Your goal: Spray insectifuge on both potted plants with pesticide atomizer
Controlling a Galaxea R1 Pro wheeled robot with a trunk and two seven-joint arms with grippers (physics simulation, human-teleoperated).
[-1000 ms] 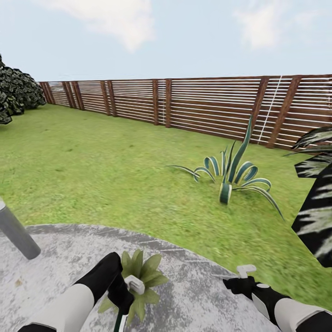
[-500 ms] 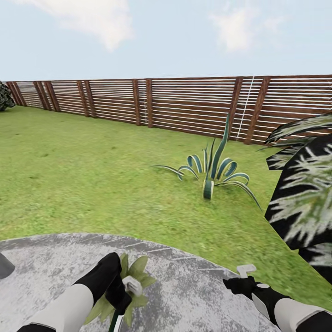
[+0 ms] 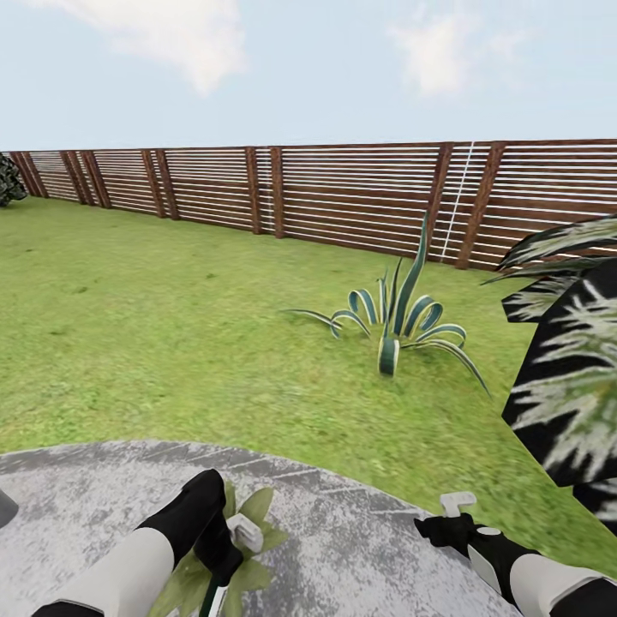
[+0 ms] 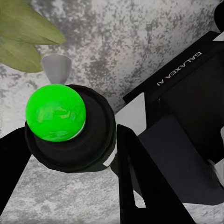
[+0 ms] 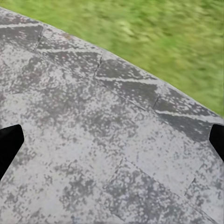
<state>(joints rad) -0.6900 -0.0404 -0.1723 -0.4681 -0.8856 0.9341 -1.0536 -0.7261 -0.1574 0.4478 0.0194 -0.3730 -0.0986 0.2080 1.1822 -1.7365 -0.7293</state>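
Atomizer (image 4: 56, 116) sits clamped in left end effector (image 3: 230, 540), above potted plant (image 3: 257, 514).

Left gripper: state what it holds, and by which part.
The left gripper holds the pesticide atomizer, fingers clamped around its black collar beneath the green top.

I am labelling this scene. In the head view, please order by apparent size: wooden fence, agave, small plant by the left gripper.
1. wooden fence
2. agave
3. small plant, partly hidden behind the left gripper; nearness makes its true size unsure.
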